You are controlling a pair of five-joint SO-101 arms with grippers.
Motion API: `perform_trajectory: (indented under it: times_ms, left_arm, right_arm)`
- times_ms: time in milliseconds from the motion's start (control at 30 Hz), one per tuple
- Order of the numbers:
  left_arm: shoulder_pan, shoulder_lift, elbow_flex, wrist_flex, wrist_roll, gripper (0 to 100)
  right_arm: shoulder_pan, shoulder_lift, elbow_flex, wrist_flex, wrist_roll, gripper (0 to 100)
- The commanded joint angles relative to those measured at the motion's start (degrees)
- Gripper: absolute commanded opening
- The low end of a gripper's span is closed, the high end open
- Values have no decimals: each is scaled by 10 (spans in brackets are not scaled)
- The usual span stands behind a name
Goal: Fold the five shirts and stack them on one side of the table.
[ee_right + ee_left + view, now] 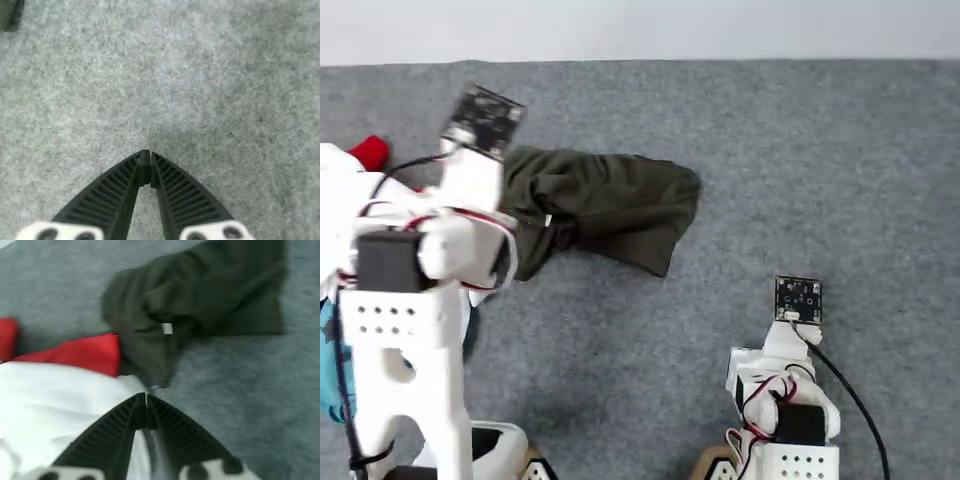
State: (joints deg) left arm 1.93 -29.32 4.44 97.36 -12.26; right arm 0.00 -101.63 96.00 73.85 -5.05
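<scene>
- High view: the dark shirt (605, 205) lies crumpled on the grey desk (800, 150), its long axis running across the desk from under the left arm (430, 250) out toward the middle. The left arm is by far the nearer one. It stands over the shirt's near end, beside the pile at the desk's left edge, where I see a bit of red shirt (368, 152) and teal cloth (332, 370). The right arm (785, 400) sits low at the front, well apart from the shirt, with bare desk between them.
- Left wrist view: the left claw (145, 401) has its tips pressed together above the white shirt (50, 405). The dark shirt (200, 295) lies straight ahead of the tips and tapers to a point just beyond them. It may be nipped at that point, but the blur keeps me from being sure. The red shirt (80, 352) shows between the white one and the dark one, so the pile crowds any pull toward that side.
- Right wrist view: the right claw (150, 167) is closed on nothing and hangs over bare desk. A dark corner of the shirt (7, 12) shows far ahead and off to one side. Nothing stands between them.
</scene>
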Motion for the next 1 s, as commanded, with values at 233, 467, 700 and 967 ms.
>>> perform_trajectory:
  times_ms: [233,467,700,967]
  left_arm:
    - [55,94,-33,16,52,8]
    - [53,184,-76,15,54,8]
    - [-5,251,-74,18,55,7]
    - [-92,251,-73,21,56,6]
  right_arm:
    - [-2,-8,5,2,4,9]
    - [-3,-8,5,0,4,12]
    - [12,-5,-82,-115,-18,9]
    - [-66,89,-215,-156,-42,8]
